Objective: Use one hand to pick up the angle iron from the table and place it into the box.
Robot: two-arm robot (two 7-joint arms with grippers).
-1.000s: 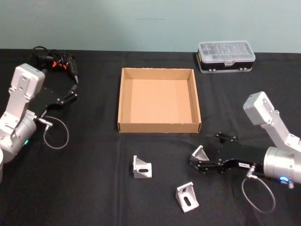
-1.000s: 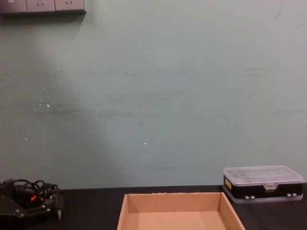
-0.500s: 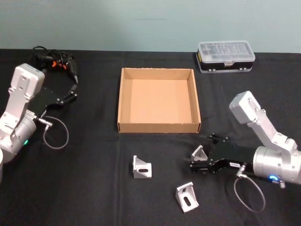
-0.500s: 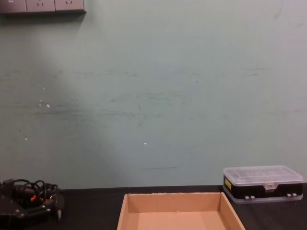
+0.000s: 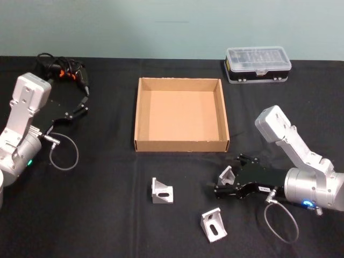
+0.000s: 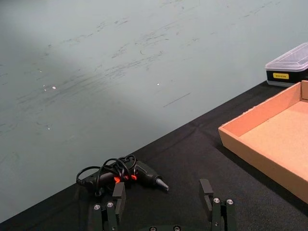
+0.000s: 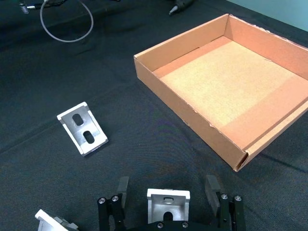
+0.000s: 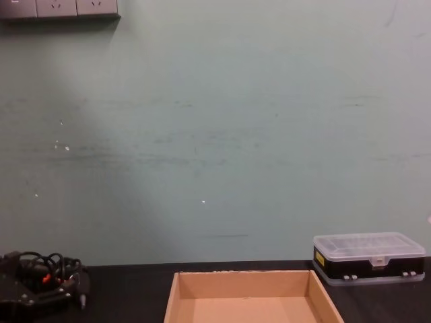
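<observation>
Over the last second the right gripper (image 7: 167,184) pushed forward, and its jaws stood apart, straddling the angle iron (image 7: 167,204). The iron lay on the table (image 5: 107,215), near the box (image 5: 181,144) front wall. It looked ready to close; the left gripper (image 6: 162,193) sat parked at the left, fingers apart.

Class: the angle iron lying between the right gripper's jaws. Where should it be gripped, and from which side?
Probably across its two parallel side edges: they give the jaws flat, opposed faces. The angle iron sits with a slotted face turned away from the box, so come in low from that side, where the right gripper straddles it, jaws open.
</observation>
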